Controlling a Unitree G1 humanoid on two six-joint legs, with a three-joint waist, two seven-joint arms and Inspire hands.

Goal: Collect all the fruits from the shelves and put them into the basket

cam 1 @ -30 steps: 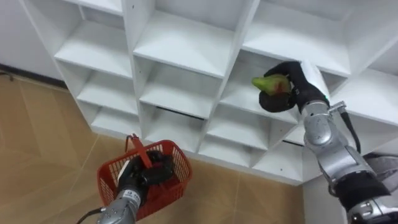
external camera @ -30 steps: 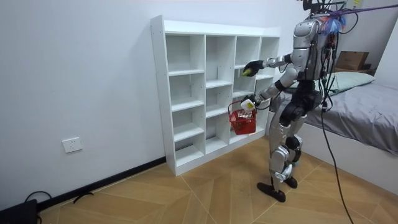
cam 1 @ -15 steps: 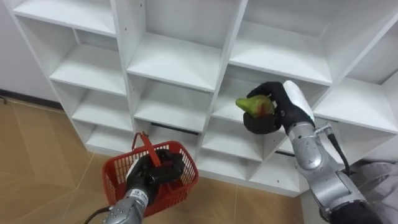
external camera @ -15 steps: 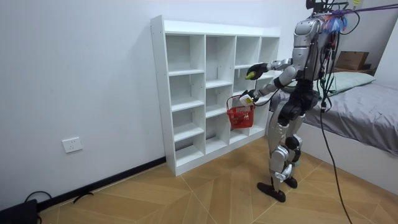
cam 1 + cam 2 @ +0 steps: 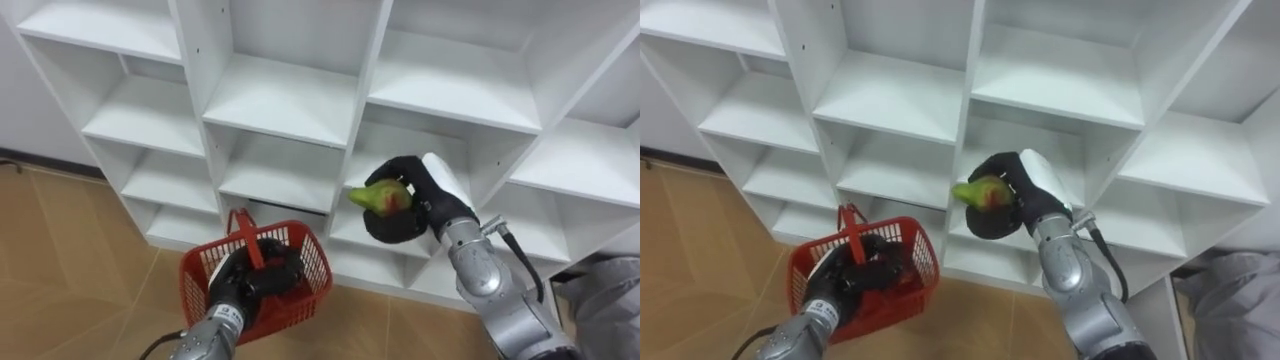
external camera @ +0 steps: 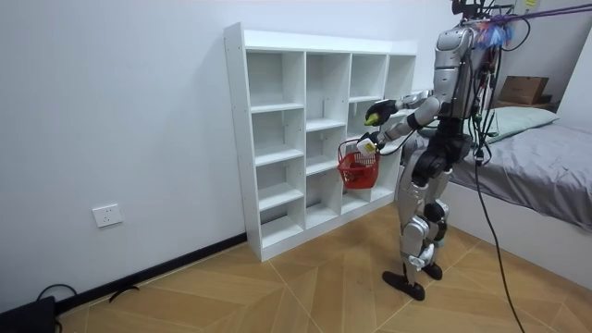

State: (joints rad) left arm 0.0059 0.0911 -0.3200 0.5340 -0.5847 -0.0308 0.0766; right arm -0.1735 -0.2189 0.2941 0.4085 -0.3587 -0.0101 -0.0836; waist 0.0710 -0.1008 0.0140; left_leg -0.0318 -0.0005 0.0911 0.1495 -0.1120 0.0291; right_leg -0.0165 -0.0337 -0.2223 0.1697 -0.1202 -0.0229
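Looking down from the head camera, the fruit (image 5: 378,196) is seen wrapped up in the right hand (image 5: 425,200). Fingers and thumb are curled round it, so it's properly gripped and not just resting on the palm. It's a green thing with a reddish patch, pear or mango, which one can't be told for sure. The fruit is held out in the air in front of the closet (image 5: 290,100), roughly level with the middle cubbies and clear of every shelf board. The basket (image 5: 318,268) is held lower down and over toward the robot's left, apart from the fruit, so the fruit hasn't been put in yet. That red basket is carried by the left hand (image 5: 245,285), whose fingers are closed round the handle (image 5: 238,232); the handle's top is seen sticking up past the hand. What's inside the basket can't be made out, since the dark hand is sat right in front of it. In the room view the robot is seen standing upright on the wood floor (image 6: 305,287), facing the end of the closet at the room view's right, with both arms raised forward and the basket hung a bit below the fruit. A bed (image 6: 546,176) is seen behind the robot at the room view's right. An outlet (image 6: 107,215) is set low on the wall, well off to the room view's left.
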